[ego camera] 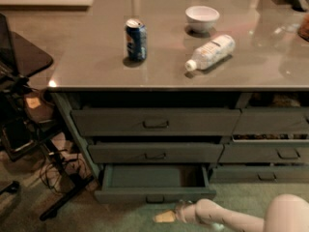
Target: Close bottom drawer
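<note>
The bottom drawer [145,177] stands pulled out from the cabinet, lowest of three wide ones, its plain green inside showing bare and its flat front facing the floor space before it. Its small dark pull [155,199] sits at the middle of the front, just above and a little left of the gripper [164,217]. The gripper hangs low over the greenish carpet [116,219], near the drawer front but apart from it, its tan tip pointing left. Whether it is spread or closed up cannot be told. Behind it, to the right, the pale arm [227,219] runs off to the lower right corner.

Above the gripper, the middle drawer [120,153] and the top drawer [111,122] are pushed in further than the bottom one. Up and to the right stands the narrower column of drawers [277,153].

Higher still lies the grey countertop [87,66]. On it, a blue soda can [136,39] stands upright up and left of the gripper, a white bowl [202,18] sits further back to the right, and a clear plastic bottle [211,52] lies on its side in front of the bowl and nearer the front edge. Far left of the gripper stands a black stand [24,62] with cables [58,170] on the floor.
</note>
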